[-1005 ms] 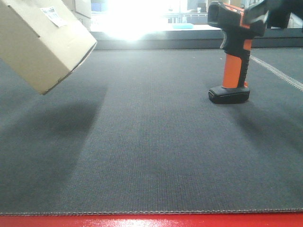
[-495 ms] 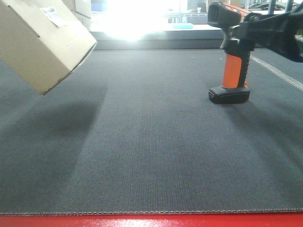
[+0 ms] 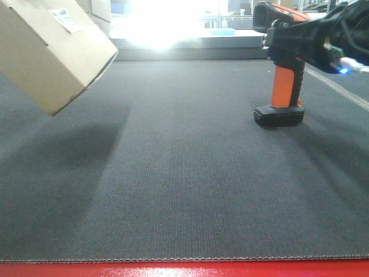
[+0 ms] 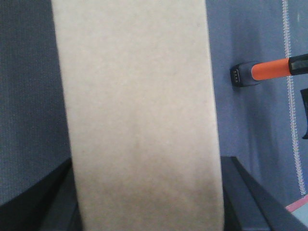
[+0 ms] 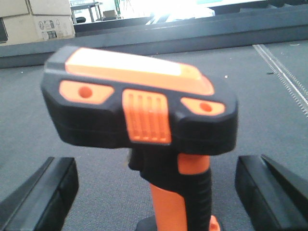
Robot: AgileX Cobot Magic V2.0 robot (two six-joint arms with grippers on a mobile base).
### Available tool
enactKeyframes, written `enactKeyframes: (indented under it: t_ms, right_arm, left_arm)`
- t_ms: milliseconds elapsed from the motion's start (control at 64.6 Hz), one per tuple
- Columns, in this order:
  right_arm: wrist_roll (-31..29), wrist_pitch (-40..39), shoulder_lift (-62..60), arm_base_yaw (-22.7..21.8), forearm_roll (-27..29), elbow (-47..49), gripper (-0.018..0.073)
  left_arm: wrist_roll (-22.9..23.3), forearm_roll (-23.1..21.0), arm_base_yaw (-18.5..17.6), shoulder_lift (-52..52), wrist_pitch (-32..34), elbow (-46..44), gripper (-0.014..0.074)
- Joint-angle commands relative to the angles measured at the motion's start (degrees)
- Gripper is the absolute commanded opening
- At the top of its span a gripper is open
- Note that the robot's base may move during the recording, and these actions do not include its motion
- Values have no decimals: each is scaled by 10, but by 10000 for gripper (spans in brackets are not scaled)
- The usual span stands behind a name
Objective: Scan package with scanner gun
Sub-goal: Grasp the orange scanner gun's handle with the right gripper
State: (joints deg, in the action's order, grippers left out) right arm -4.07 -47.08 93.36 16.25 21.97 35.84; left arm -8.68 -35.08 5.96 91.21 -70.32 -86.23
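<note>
Around the scanner gun (image 5: 144, 115) right gripper (image 5: 154, 192) spread; left gripper (image 4: 147, 202) pinches the half-cropped package (image 3: 52, 52)

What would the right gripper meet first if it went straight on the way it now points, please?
The scanner gun: in the wrist view its black head sits ahead of the right gripper, between its open fingers. Depth is unclear, but nothing shows between.
</note>
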Motion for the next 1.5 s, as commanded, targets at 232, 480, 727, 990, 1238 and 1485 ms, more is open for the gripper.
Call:
enactKeyframes:
  t_ms: [232,480,727,990,1238,1485]
  right_arm:
    - [-2,-5,35,-1,8,23,570]
    - [-2,-13,44,-6,8,41,570]
    - [-2,-7,44,-20,8,56,570]
    - [-2,4,44,-26,8,70,570]
    - [-2,8,64,-26,8,71,570]
    - [-2,-9,65,-26,8,71,570]
  left_arm:
    - [-3,-17,1,-7,4,0,-111]
    - [-3,-14,1,-7,4,0,-111]
    - [-3,-4,1,-7,4,0,-111]
    - [-3,-1,1,-7,4,0,-111]
    - [-3,-2,1,-7,4,0,-111]
    - [-3,0,1,-7,4,0,-111]
